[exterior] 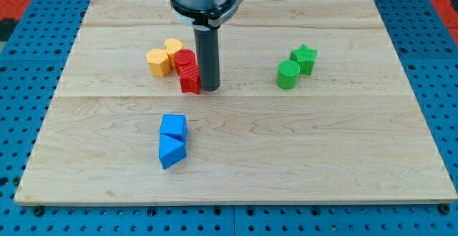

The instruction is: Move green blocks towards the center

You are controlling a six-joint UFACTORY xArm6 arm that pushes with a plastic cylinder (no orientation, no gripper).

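Observation:
Two green blocks sit at the view's right of the wooden board (343,143): a green cylinder (288,74) and, touching it on its upper right, a green star-shaped block (304,57). My tip (210,88) rests on the board near the middle, well to the left of the green blocks. It stands right beside two red blocks, just to their right: a red cylinder (184,59) and a red block (189,80) below it.
Two yellow-orange blocks lie left of the red ones: a hexagonal one (158,62) and another (173,48) above it. Two blue blocks sit lower left of centre: one (173,126) just behind a wedge-like one (171,151). Blue pegboard surrounds the board.

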